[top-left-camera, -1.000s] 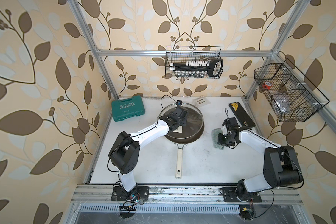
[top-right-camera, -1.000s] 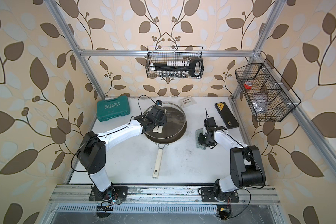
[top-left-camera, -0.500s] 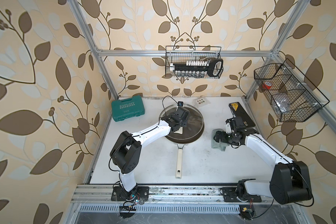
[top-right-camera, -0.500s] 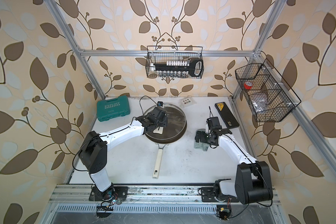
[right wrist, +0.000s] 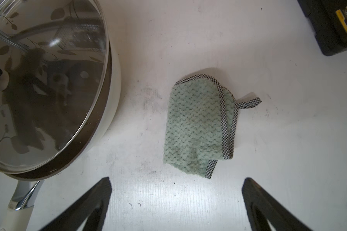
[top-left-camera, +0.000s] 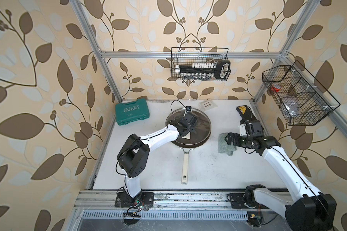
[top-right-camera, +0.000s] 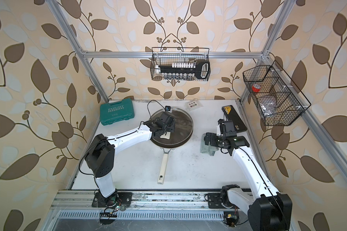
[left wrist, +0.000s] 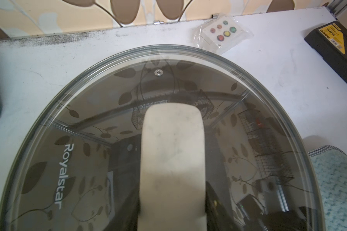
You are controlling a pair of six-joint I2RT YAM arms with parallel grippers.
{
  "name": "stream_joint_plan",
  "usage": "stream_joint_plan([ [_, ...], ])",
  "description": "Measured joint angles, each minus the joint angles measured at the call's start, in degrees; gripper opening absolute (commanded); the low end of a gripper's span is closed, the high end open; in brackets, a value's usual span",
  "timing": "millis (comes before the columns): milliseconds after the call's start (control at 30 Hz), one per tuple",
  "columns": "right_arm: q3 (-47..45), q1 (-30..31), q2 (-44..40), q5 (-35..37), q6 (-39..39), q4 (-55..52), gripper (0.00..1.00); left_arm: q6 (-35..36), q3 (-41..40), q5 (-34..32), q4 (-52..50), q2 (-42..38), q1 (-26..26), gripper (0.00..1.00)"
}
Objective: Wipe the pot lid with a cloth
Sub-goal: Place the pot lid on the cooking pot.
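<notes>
At centre-left the left tool [top-left-camera: 189, 131] pinches the bar handle of the pot lid [top-left-camera: 203, 123], which hangs just above the frying pan [top-left-camera: 184, 167]. Right of it, the right tool [right wrist: 176, 181] has just spread wide. The cloth [right wrist: 196, 124] therefore lies unheld on the desk [right wrist: 288, 140], and I judge the wiping is done.

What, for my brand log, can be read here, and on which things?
"Royalstar": printed in white on the glass of the pot lid.
"EXPLOIT": on the top of the green case.
Black case, yellow label: print too small to read.
</notes>
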Motion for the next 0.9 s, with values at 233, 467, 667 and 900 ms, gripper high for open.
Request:
stream_joint_plan([
  [233, 0.0, 0.0, -0.4, 0.0, -0.2, -1.3, 0.99, -0.5, -0.5, -1.2, 0.6, 0.1, -0.5, 0.0],
  [467, 0.0, 0.0, -0.4, 0.0, -0.2, -1.7, 0.99, -1.3, -3.1, -3.5, 4.6, -0.1, -0.9, 0.0],
  [667, 0.0, 0.0, -0.4, 0.0, -0.2, -1.8, 0.99, -1.8, -5.1, -4.8, 6.3, -1.0, -1.4, 0.0],
  [900, 0.0, 0.0, -0.4, 0.0, -0.2, -1.9, 0.99, -2.0, -6.8, -5.6, 6.4, -2.1, -2.0, 0.0],
])
